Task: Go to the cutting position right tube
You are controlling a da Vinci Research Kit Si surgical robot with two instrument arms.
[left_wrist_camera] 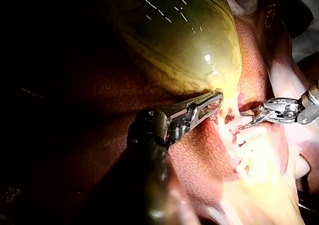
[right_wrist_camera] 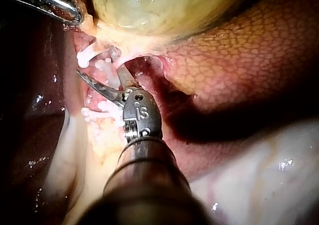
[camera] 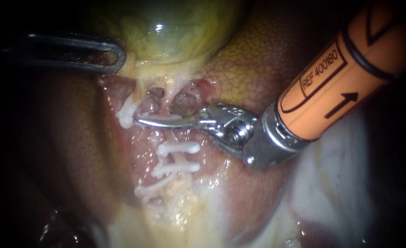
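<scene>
Just below the gallbladder (camera: 166,32), my right instrument (right_wrist_camera: 99,71) shows its jaws, two thin blades, standing apart in a V with nothing clamped. In the endoscope view they lie across the line of the right tube (camera: 180,158), above the white clips (camera: 177,148) that sit on it.

I judge the approach to be nearly done. The next move calls for a small, slow advance so the tube sits fully between the blades, clear of the clips, with the tip kept off the neighbouring strand and the liver (camera: 239,69).

My left instrument (camera: 117,56) rests at the gallbladder's edge; whether it has a hold there I cannot tell.

The only writing is print and an arrow on the orange sleeve (camera: 340,78) of my right instrument, and the letters "IS" on its metal wrist.
</scene>
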